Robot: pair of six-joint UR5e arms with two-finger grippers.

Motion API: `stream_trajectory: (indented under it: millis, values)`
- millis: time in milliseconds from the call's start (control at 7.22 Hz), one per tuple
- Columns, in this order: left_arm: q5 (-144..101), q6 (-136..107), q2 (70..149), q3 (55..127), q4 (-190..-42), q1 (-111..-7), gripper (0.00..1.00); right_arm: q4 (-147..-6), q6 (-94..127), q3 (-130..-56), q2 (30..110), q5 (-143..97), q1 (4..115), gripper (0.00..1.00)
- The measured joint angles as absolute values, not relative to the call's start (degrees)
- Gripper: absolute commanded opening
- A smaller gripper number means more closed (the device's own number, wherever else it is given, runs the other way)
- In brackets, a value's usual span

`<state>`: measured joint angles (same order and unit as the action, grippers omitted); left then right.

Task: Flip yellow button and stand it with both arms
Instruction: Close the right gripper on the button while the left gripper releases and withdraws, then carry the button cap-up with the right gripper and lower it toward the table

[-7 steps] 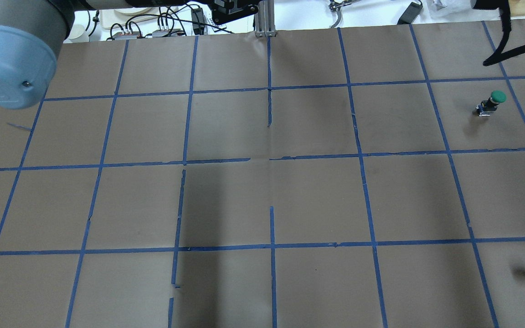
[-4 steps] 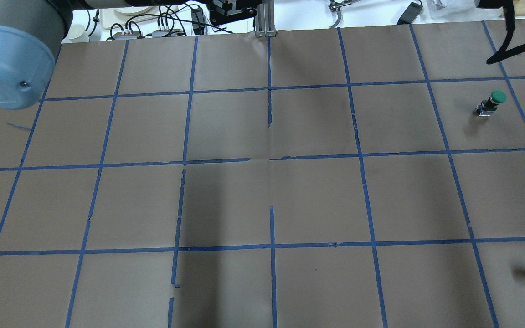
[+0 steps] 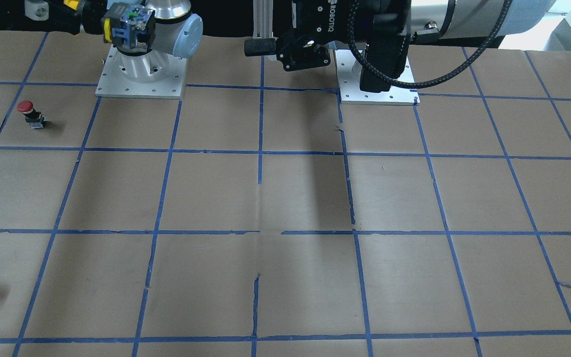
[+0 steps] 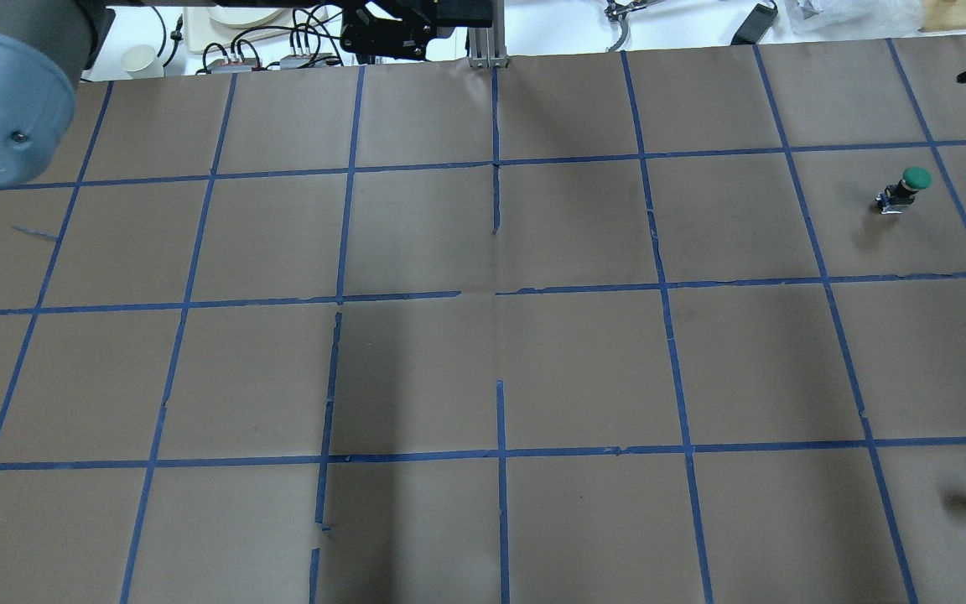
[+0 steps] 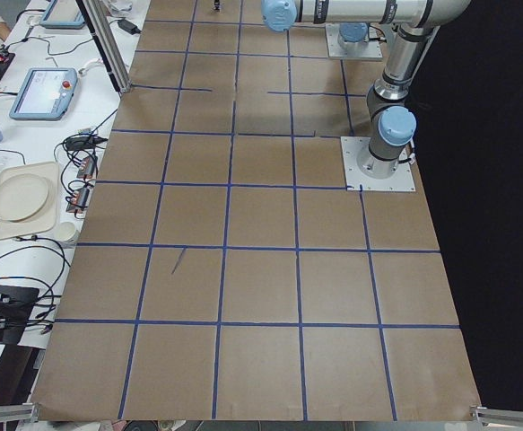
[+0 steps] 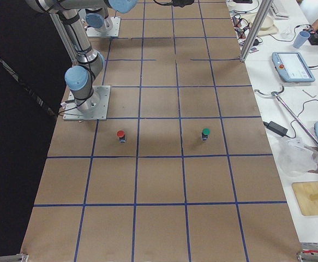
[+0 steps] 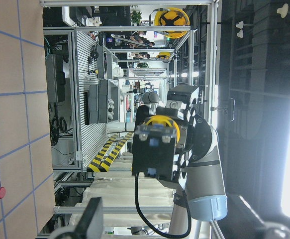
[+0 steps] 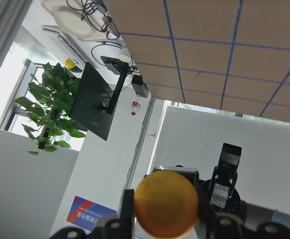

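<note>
Jaws of right gripper (image 7: 157, 149) pinch yellow button (image 8: 167, 210), shown cap-first only by its wrist camera; left gripper (image 3: 275, 49): empty.

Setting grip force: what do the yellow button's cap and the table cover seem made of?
On the yellow button, the cap looks like smooth plastic: evenly coloured, softly shaded. The table cover is probably matte brown paper: creased, seamed, without gloss.

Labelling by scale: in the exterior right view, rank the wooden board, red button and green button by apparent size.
1. wooden board
2. red button and green button: alike in size, not ranked.
</note>
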<state>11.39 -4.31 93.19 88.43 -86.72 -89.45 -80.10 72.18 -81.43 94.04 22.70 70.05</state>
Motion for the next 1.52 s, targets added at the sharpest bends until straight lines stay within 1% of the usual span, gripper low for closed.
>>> stream_trajectory:
  millis: [277, 554, 692, 969, 1108, 1246, 1523]
  values:
    - [27.7, -4.6, 94.0, 87.1, -86.8, -89.3, 0.99, -81.4, 62.5, -81.7, 93.4, 31.3, 69.8, 0.11]
    - [47.6, -4.7, 95.3, 83.4, -88.7, -89.5, 1.0, -75.2, 45.6, -82.0, 93.2, 44.1, 69.9, 0.08]
    - [58.7, -4.6, 95.7, 81.1, -91.6, -89.5, 0.99, -71.5, 35.2, -82.0, 92.9, 52.8, 69.9, 0.08]
    - [79.9, -3.9, 95.7, 77.1, -97.1, -89.5, 1.0, -69.0, 18.3, -84.0, 92.5, 70.6, 70.0, 0.06]
    - [87.0, -2.6, 95.1, 76.7, -98.3, -89.5, 1.0, -72.4, 12.1, -87.9, 92.6, 77.1, 70.0, 0.06]
    - [89.1, -1.6, 94.2, 77.3, -98.7, -89.4, 1.0, -79.7, 6.8, -92.9, 93.1, 82.0, 69.9, 0.06]
    - [86.2, -1.3, 93.7, 79.1, -98.5, -89.2, 1.0, -92.8, -2.8, -102.1, 95.2, 86.2, 69.5, 0.06]
